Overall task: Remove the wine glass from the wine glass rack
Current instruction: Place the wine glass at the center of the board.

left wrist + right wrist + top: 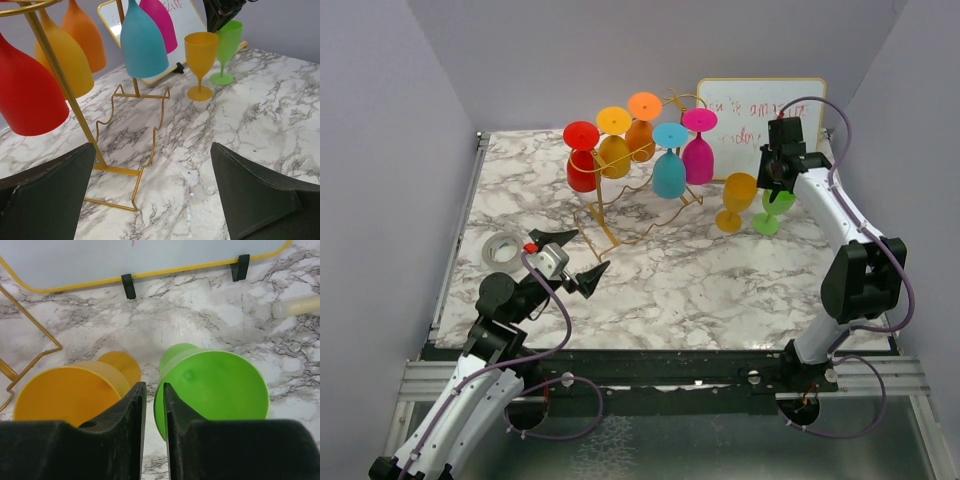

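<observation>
"Where's the glass they're after?"

"The green plastic wine glass (215,390) stands upright on the marble-patterned tabletop (700,280). It's off to the right of the thin gold wire wine glass rack (65,89) and well apart from it, just beside an amber wine glass (738,190) and in front of the yellow-framed whiteboard (750,105). Five more coloured glasses (669,172) hang bowl-down from the rack."

"And the arm over it?"

"The right end effector (154,387) hangs directly above the rim. Its fingers are a narrow slot apart, and the edge of the rim sits in that slot. I can't tell from here whether they pinch it or merely straddle it."

"The other one?"

"The left end effector (592,250) sits well above the tabletop near the rack, spread wide, holding nothing."

"So which step is this?"

"Letting go, I'd say. The glass looks off the rack and set down. Next the fingers need to part a little more, then lift straight up. The amber bowl is just beside one finger, and a sideways drag could tip either glass."
</observation>
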You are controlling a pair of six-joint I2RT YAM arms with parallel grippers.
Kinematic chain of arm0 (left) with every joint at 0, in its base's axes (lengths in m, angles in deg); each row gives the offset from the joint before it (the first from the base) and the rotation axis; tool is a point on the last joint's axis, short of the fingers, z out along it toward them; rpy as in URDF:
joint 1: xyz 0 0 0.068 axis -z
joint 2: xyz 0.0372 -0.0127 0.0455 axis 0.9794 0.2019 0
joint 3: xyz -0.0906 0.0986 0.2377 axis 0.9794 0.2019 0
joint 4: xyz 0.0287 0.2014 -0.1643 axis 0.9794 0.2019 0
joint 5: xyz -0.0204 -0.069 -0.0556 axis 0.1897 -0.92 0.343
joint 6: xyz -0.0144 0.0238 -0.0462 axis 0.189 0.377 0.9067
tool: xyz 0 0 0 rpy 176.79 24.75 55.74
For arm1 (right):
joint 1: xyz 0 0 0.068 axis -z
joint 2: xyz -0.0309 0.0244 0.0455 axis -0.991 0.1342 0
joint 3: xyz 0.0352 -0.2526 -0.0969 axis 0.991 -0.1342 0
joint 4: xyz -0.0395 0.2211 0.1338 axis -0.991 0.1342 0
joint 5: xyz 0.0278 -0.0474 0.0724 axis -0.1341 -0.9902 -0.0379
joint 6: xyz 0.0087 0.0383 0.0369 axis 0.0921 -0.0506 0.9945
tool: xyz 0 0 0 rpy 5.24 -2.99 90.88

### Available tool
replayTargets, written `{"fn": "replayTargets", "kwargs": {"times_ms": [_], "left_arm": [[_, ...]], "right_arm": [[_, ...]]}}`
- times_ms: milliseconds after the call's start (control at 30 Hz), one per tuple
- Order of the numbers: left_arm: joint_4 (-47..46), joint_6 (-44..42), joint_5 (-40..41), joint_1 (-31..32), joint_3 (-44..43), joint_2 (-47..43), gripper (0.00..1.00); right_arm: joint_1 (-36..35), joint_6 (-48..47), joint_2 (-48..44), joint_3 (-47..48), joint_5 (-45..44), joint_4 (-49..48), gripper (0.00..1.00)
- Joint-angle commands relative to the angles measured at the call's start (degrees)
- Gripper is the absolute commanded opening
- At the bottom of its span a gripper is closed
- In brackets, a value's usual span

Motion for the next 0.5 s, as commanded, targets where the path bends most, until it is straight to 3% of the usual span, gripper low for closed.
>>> {"fn": "replayTargets", "kwargs": {"times_ms": [0,233,467], "left_arm": [[-1.10,0.54,-0.51,-0.38,0.04,-0.44,0.99],[-1.23,0.61,-0.58,-0.38,0.05,-0.24,0.99],[-1.32,0.54,-0.54,-0.47,0.10,0.02,0.99]], "right_arm": [[0.32,-0.93,-2.21,2.26,0.23,1.80,0.26],[0.32,-0.96,-7.49,1.92,4.36,1.83,0.26],[0.32,3.16,-16.98,-4.38,15.55,-4.28,0.31]]}}
